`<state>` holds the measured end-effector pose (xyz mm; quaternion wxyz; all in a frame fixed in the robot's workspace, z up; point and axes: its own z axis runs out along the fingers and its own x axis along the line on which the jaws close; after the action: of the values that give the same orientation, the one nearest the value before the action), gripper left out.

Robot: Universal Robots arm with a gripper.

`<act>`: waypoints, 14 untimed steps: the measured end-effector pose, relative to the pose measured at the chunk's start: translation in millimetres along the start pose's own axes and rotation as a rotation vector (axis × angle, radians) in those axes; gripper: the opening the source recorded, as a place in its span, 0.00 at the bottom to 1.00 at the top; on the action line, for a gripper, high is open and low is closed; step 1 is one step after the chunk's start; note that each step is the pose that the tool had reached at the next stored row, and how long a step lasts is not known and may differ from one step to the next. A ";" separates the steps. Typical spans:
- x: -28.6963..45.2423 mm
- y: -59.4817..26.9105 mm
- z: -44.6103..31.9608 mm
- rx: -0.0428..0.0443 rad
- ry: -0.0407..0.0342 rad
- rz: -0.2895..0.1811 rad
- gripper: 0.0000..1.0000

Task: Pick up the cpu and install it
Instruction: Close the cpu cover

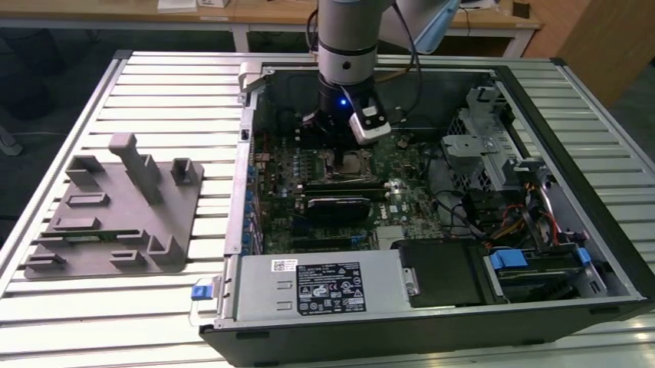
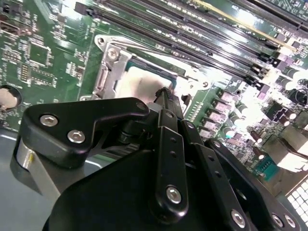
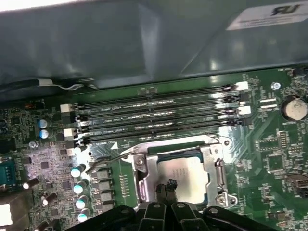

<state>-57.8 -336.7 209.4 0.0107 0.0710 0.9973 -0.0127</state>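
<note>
A slatted metal table is carrying two things. An open computer case is lying on its side across the middle and the exterior view's right. A grey plastic holder with upright pegs is sitting near it, toward the exterior view's left.

Your gripper hangs just over the cpu, which is ringed by the raised socket frame. The memory slots run alongside, with the case wall rising beyond them. Upright capacitors crowd another flank. Overhead, the case is open to you.
</note>
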 end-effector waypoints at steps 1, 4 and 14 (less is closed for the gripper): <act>1.2 0.0 0.6 0.0000 -0.0001 0.000 0.11; 4.4 -0.1 2.2 0.0000 0.0000 0.000 0.11; 11.4 -0.6 7.5 -0.0010 0.0000 0.000 0.11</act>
<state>-69.1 -335.9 201.7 0.0108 0.0709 0.9974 -0.0122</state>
